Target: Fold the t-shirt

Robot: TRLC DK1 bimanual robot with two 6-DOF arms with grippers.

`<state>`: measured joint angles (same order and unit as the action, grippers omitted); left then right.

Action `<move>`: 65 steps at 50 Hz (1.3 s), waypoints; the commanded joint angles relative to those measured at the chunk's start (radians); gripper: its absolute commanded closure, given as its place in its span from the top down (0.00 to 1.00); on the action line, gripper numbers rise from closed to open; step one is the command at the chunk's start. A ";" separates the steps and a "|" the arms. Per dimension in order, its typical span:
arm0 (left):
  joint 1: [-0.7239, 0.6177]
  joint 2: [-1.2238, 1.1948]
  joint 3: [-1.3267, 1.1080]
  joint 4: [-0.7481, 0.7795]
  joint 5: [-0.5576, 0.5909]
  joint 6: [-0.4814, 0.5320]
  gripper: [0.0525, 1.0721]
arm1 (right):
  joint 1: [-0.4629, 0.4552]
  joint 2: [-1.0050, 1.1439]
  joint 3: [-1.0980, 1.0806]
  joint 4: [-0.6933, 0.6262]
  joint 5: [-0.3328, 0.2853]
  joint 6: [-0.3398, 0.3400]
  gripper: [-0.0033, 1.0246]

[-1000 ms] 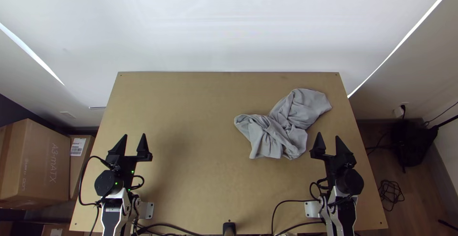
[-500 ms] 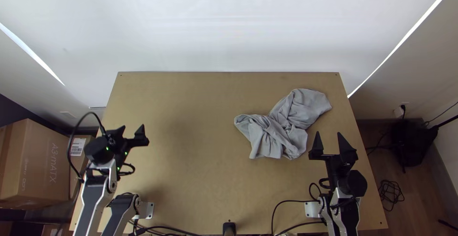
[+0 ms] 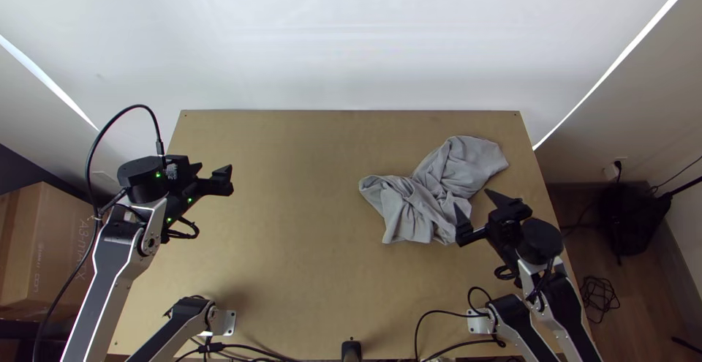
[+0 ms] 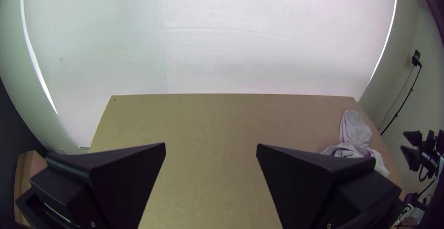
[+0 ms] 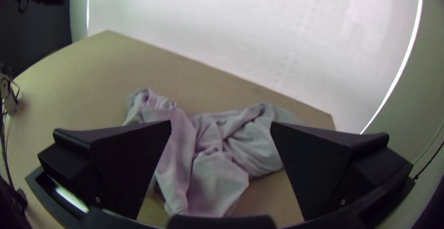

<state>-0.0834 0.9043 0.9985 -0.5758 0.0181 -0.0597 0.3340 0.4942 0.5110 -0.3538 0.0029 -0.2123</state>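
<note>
Right arm, nearest the t-shirt: its pincer (image 5: pixel 221 122) is set wide open, nothing between the fingers. In the top view, the wrist is turned so that the fingers point toward the far left, across the cloth's near right side. One finger overlaps the cloth's edge; contact cannot be confirmed.

T-shirt (image 3: pixel 420 212): bunched and twisted on the right half of the counter (image 3: pixel 292 274), just ahead and to the left of the right pincer. Its long axis runs diagonally, from the near left lobe to the far right lobe, with creased folds at the narrower middle. The pincer's heading crosses this axis.

Left arm: its pincer (image 4: pixel 211 144) is likewise wide open and empty, held over the counter's left side, well apart from the cloth.

Judged next step: bring the right pincer down on the near lobe. Caution: closing across the creased middle may gather several layers and hinder spreading before the fold.
</note>
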 commanded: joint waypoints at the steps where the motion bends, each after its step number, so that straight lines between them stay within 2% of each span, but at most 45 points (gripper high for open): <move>1: -0.015 0.013 0.042 -0.039 0.009 -0.017 0.96 | 0.062 0.056 0.063 -0.125 -0.007 -0.058 0.96; 8: -0.026 0.007 0.037 -0.059 0.009 -0.017 0.96 | 0.099 0.076 0.103 -0.283 -0.009 -0.110 0.96; 13: -0.026 0.002 0.034 -0.059 0.009 -0.022 0.96 | 0.128 0.089 0.103 -0.343 -0.007 -0.136 0.95; 20: -0.027 -0.007 0.035 -0.065 0.009 -0.023 0.96 | 0.126 0.101 0.054 -0.338 -0.007 -0.160 0.80; 35: -0.016 -0.013 0.068 -0.107 0.008 -0.026 0.96 | 0.100 0.170 -0.083 -0.226 -0.006 -0.208 0.80; 36: -0.015 -0.013 0.069 -0.108 0.008 -0.026 0.96 | 0.094 0.176 -0.089 -0.212 -0.006 -0.210 0.78; 37: -0.013 -0.013 0.069 -0.108 0.008 -0.025 0.96 | 0.086 0.185 -0.095 -0.192 -0.006 -0.211 0.69; 38: -0.012 -0.013 0.069 -0.108 0.008 -0.023 0.96 | 0.077 0.190 -0.101 -0.171 -0.006 -0.211 0.54; 40: -0.009 -0.013 0.071 -0.108 0.008 -0.020 0.96 | 0.062 0.190 -0.117 -0.123 -0.007 -0.214 0.17; 41: -0.006 -0.013 0.072 -0.108 0.008 -0.020 0.96 | 0.062 0.187 -0.123 -0.102 -0.009 -0.220 0.08; 45: -0.004 -0.013 0.080 -0.108 0.008 -0.019 0.96 | 0.062 0.181 -0.123 -0.062 -0.007 -0.223 0.08; 46: -0.004 -0.013 0.080 -0.108 0.008 -0.020 0.96 | 0.065 0.173 -0.120 -0.056 -0.007 -0.223 0.03; 54: -0.032 -0.007 0.084 -0.113 0.009 -0.049 0.96 | 0.068 0.076 -0.068 -0.022 -0.006 -0.206 0.02; 65: -0.151 0.050 0.120 -0.113 0.009 -0.091 0.96 | 0.105 0.287 0.287 -0.045 -0.001 -0.012 0.03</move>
<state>-0.1886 0.9222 1.0710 -0.6868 0.0181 -0.1215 0.4198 0.6907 0.6147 -0.4046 -0.0074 -0.3195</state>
